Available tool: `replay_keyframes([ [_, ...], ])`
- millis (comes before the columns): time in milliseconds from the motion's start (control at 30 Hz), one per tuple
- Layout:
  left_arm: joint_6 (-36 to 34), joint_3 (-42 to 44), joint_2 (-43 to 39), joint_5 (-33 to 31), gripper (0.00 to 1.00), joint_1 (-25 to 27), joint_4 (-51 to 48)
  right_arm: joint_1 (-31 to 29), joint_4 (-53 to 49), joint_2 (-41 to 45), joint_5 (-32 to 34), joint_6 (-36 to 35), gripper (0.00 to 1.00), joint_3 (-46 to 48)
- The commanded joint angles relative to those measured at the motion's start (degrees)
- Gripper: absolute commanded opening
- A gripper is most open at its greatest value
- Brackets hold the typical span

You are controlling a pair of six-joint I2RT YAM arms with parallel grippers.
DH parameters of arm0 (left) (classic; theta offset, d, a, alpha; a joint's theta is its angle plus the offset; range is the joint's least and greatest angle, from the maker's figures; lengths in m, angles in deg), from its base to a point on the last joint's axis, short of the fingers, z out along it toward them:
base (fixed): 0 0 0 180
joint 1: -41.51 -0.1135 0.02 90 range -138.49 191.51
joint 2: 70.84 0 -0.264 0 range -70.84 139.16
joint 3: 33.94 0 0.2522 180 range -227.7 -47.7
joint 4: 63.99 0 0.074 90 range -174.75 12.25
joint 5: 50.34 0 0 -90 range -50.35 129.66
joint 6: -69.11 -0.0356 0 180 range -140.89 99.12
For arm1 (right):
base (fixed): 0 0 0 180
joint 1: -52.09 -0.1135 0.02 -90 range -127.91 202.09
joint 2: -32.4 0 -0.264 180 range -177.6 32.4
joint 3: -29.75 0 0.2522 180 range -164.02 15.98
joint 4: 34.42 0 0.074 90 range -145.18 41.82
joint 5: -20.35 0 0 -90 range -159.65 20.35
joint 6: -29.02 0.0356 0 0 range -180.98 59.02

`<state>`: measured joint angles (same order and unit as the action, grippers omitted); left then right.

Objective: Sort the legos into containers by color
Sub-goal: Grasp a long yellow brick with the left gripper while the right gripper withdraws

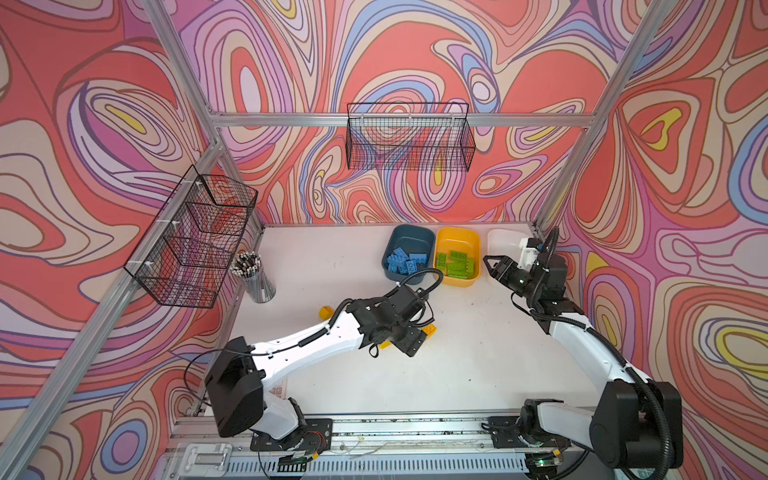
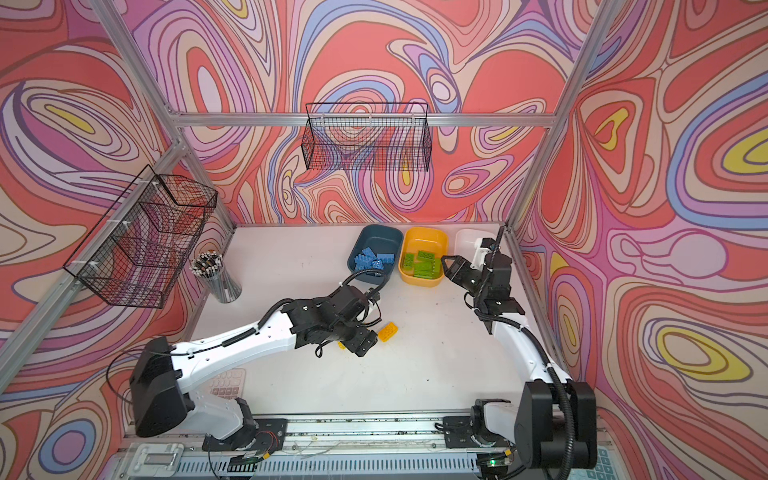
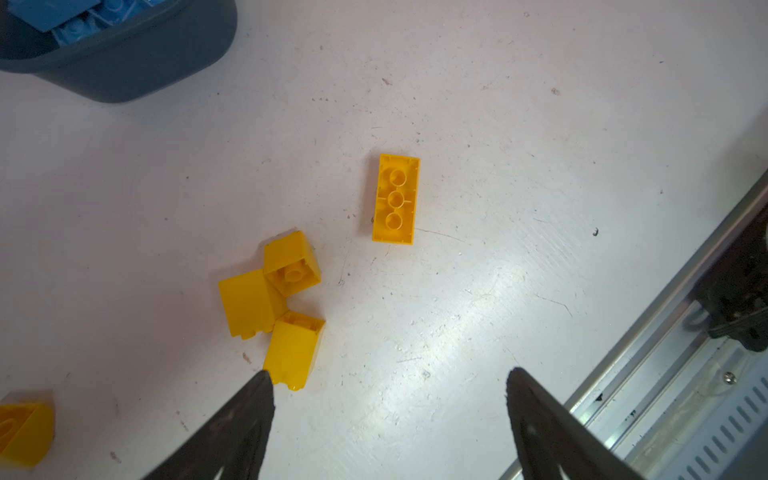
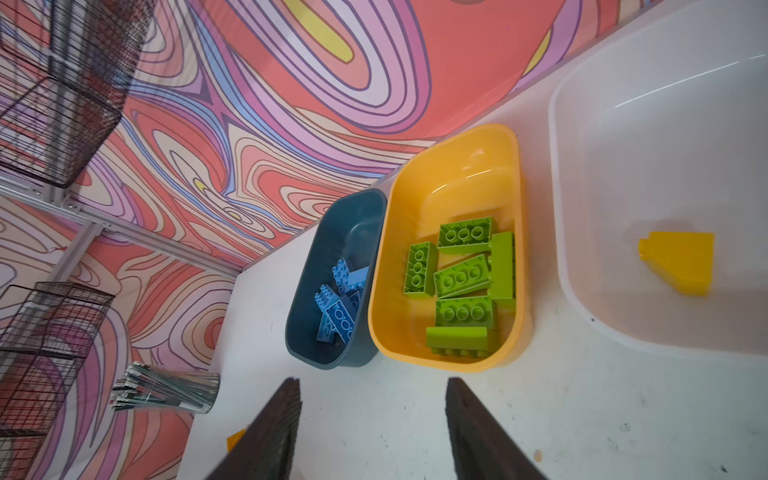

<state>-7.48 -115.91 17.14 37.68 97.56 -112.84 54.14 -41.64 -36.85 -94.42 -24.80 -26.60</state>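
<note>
The blue legos (image 4: 338, 303) are gathered in the teal tub (image 4: 357, 224) and the green legos (image 4: 461, 278) in the yellow-orange tub (image 4: 457, 166); one yellow lego (image 4: 681, 262) is lodged in the white tub (image 4: 623, 124); yet to be sorted on the counter (image 3: 540, 166) are an upturned yellow brick (image 3: 395, 199), a huddle of three yellow bricks (image 3: 245, 301) and a lone yellow brick (image 3: 23, 432); the left end effector (image 3: 389, 374) is held wide and empty over them; the right end effector (image 4: 374, 380) is parted, empty, near the tubs.

Blue legos (image 1: 406, 262) sit in teal tub (image 1: 409, 235), green legos (image 1: 457, 262) in yellow tub (image 1: 457, 237), yellow legos (image 3: 394, 199) loose.
</note>
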Motion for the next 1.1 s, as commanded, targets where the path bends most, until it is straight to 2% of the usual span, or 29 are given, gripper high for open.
replay_keyframes([
  [0,-1.4,-1.8,4.8,-0.3,0.86,0.2,3.8,-0.3,5.9,1.5,-1.9,3.9,0.59,2.8],
  [167,-2.1,-6.1,12.6,1.2,0.85,0.3,4.8,-0.2,10.5,0.2,-1.5,7.8,0.60,6.2],
  [467,-4.6,-9.9,22.1,1.0,0.83,0.3,6.6,0.3,13.2,-2.0,-2.0,8.6,0.60,8.1],
  [800,-6.1,-12.0,27.6,-1.4,0.80,0.0,6.9,0.4,14.0,-2.5,-1.6,8.4,0.60,9.2],
  [900,-6.0,-12.2,28.7,-0.9,0.74,-0.3,6.7,0.4,14.0,-2.9,-1.5,8.4,0.60,9.4],
  [1067,-5.7,-12.2,29.2,-0.4,0.59,-0.4,6.7,0.4,14.0,-2.6,-1.4,8.4,0.60,9.5],
])
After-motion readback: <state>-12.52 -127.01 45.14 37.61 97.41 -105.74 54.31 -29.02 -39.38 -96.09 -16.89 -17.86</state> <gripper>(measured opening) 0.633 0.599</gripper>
